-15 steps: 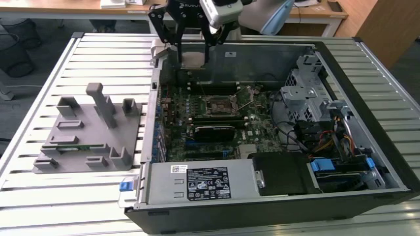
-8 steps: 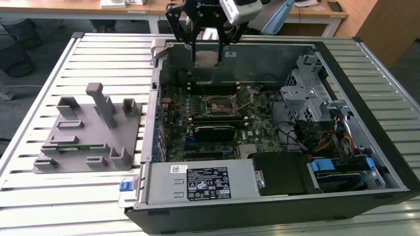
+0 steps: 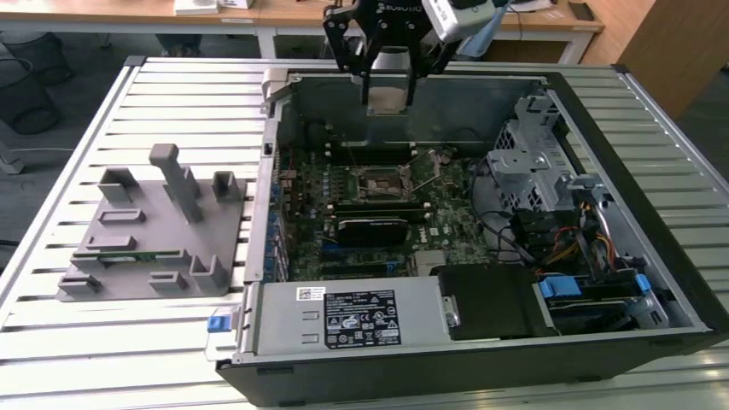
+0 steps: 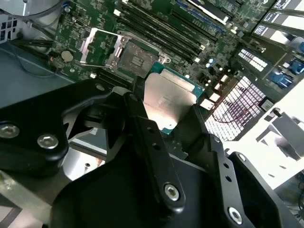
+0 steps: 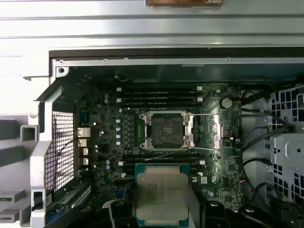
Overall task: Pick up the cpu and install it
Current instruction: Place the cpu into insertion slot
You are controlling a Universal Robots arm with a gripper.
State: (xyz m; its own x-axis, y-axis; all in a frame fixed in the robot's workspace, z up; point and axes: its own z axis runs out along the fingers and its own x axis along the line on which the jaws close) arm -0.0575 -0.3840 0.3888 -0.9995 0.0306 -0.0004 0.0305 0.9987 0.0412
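Second wrist view, pincer (image 4: 167,108) clamped on cpu (image 4: 173,92) edges, cpu held above motherboard (image 4: 76,28), near open socket (image 4: 136,59)

Bright daylight, dim case (image 3: 456,376) — soft shadows
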